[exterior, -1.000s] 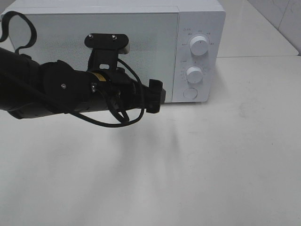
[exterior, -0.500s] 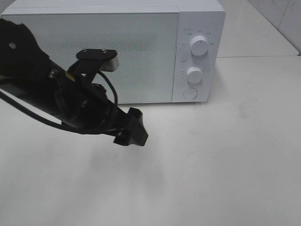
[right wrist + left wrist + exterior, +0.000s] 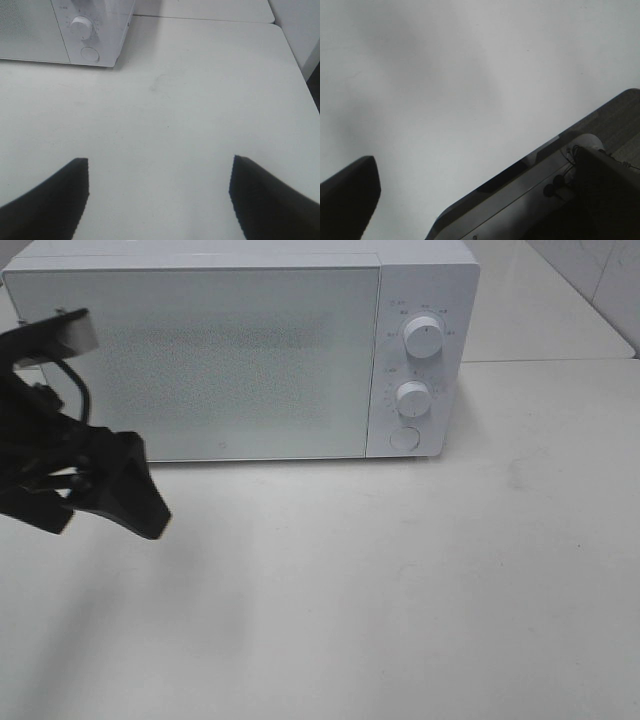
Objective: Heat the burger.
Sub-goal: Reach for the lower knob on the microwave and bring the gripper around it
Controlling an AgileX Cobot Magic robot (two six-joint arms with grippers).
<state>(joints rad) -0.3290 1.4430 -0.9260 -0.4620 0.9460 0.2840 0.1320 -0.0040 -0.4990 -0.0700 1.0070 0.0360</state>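
Note:
The burger is not in view in any frame. The white microwave (image 3: 240,350) stands at the back of the table with its door shut; its corner also shows in the right wrist view (image 3: 30,30). My left gripper (image 3: 140,505) hangs at the far left, low in front of the microwave's left end. One of its fingers (image 3: 350,200) shows over bare table, set wide and holding nothing. My right gripper (image 3: 159,162) is open and empty above the white table, and is out of the exterior view.
The microwave's panel has two knobs (image 3: 423,337) (image 3: 412,397) and a round button (image 3: 404,438). The white table (image 3: 400,580) stretches in front. The left wrist view shows the table's edge (image 3: 520,175) and dark frame parts beyond it.
My left arm has swung from in front of the microwave door down and to the far left, uncovering the shut door. Nothing else has moved.

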